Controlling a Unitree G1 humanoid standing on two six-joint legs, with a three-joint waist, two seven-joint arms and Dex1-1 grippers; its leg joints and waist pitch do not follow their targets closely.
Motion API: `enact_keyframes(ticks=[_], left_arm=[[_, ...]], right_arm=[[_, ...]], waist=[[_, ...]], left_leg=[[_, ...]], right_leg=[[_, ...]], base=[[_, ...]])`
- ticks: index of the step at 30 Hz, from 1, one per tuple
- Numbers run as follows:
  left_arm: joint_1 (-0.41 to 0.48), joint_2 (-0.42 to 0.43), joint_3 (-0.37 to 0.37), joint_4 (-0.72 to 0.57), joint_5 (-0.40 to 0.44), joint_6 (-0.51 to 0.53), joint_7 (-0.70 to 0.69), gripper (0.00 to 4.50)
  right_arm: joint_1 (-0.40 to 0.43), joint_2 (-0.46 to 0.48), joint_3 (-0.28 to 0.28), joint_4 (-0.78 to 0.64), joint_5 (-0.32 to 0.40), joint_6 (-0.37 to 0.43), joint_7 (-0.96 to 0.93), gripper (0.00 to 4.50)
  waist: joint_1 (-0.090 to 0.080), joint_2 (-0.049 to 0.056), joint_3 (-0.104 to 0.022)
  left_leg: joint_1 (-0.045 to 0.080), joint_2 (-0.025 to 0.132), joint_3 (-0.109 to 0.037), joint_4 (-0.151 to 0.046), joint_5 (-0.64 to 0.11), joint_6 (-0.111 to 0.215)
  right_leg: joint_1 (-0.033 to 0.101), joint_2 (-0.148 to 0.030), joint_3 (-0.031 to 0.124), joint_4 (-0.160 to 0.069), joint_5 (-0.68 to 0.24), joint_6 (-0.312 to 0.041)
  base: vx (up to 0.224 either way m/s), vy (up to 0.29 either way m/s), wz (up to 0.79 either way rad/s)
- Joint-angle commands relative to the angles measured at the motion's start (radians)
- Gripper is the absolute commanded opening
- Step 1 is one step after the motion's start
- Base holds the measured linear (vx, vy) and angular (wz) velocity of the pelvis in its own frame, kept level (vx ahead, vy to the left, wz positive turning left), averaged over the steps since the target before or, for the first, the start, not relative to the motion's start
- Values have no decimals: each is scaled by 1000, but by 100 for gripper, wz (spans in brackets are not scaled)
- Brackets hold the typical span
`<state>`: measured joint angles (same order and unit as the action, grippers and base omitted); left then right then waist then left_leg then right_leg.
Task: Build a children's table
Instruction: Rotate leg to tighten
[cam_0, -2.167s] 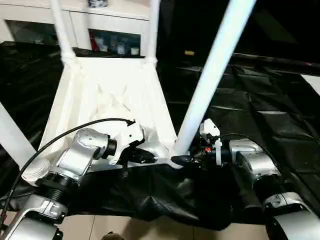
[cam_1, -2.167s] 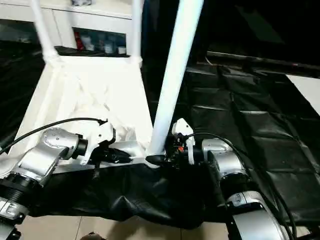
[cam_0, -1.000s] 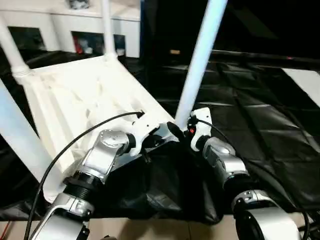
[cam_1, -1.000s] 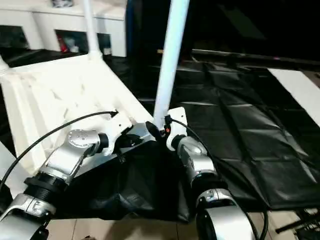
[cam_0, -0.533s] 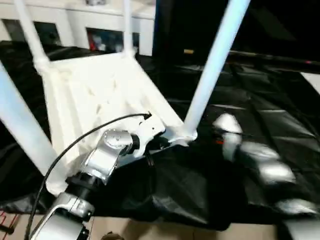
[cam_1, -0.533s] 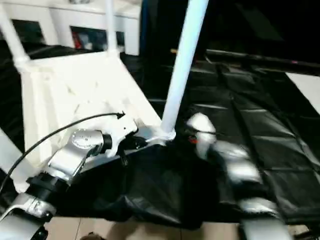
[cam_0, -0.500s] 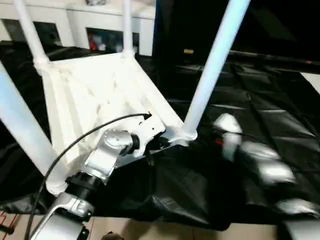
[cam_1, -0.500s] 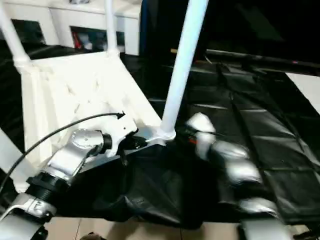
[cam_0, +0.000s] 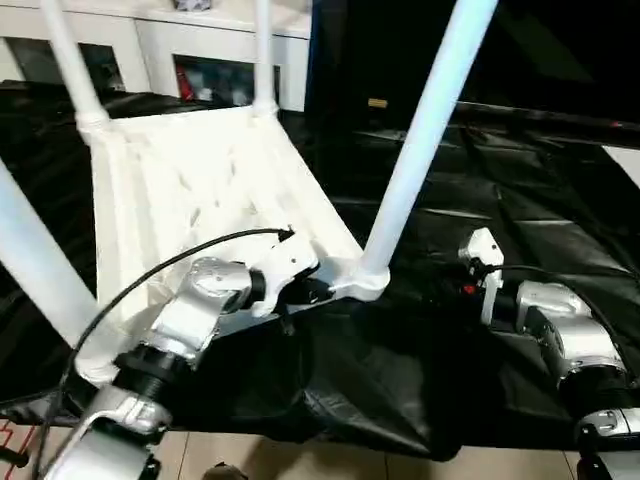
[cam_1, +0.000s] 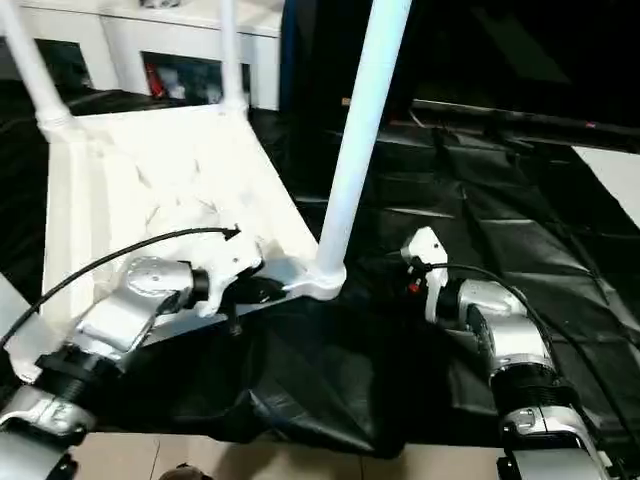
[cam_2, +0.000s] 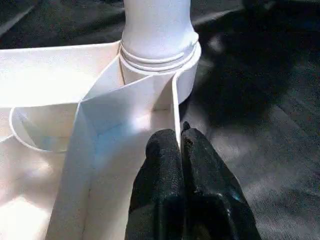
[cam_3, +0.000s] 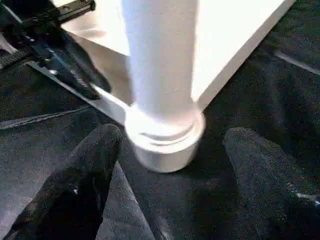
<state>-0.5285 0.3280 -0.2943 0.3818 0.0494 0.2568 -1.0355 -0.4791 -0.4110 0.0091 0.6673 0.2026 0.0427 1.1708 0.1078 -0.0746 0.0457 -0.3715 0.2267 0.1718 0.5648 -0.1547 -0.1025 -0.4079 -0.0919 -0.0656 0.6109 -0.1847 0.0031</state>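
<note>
The right gripper (cam_3: 167, 172) is moving back toward the leg (cam_0: 420, 150) — jaws wide, empty; the left gripper (cam_2: 181, 145) is pinching the table top (cam_0: 180, 190) rim, jaws closed.

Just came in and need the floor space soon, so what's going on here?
A humanoid robot is assembling a white plastic children's table, which lies upside down on a black plastic sheet with all four tapered white legs standing in its corner sockets. The left claw is shut on the thin rim of the tabletop beside the nearest leg's socket. The right claw is open, a short way off from that same leg's base and not touching it.
</note>
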Motion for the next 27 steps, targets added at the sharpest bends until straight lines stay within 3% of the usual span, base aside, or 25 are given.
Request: enact_keyframes(ticks=[1,8,9,13,19,27], left_arm=[[0,-1,-34,-50,-31,-28,-67,0],[19,39,-54,-76,-48,-44,-147,0],[19,43,-55,-76,-48,-45,-150,0],[19,50,-54,-77,-48,-45,-152,0],[20,57,-54,-77,-47,-47,-151,0],[21,67,-51,-70,-45,-44,-150,0]], right_arm=[[7,2,11,-27,-1,-2,0,366],[-12,45,76,-10,-42,-26,12,366],[-17,51,88,-6,-42,-22,34,366],[-37,60,109,12,-49,-16,65,366],[-77,69,124,57,-55,-20,75,317],[-87,77,132,73,-52,-18,96,254]], waist=[[-1,2,-61],[3,9,-60],[3,4,-60],[4,3,-60],[3,-2,-63],[5,5,-63]], left_leg=[[11,5,13,-55,-212,52],[16,6,12,-60,-255,27],[15,6,12,-60,-257,26],[14,6,12,-60,-243,27],[12,5,13,-57,-209,31],[15,5,14,-55,-205,33]], right_leg=[[49,-36,32,-66,-153,-216],[46,-36,33,-68,-176,-213],[47,-35,33,-68,-178,-210],[49,-38,35,-66,-178,-207],[50,-37,34,-60,-140,-218],[51,-37,35,-57,-116,-226]], base=[[0,0,0],[0,0,0],[0,0,0],[0,0,0],[0,0,0],[0,0,0]])
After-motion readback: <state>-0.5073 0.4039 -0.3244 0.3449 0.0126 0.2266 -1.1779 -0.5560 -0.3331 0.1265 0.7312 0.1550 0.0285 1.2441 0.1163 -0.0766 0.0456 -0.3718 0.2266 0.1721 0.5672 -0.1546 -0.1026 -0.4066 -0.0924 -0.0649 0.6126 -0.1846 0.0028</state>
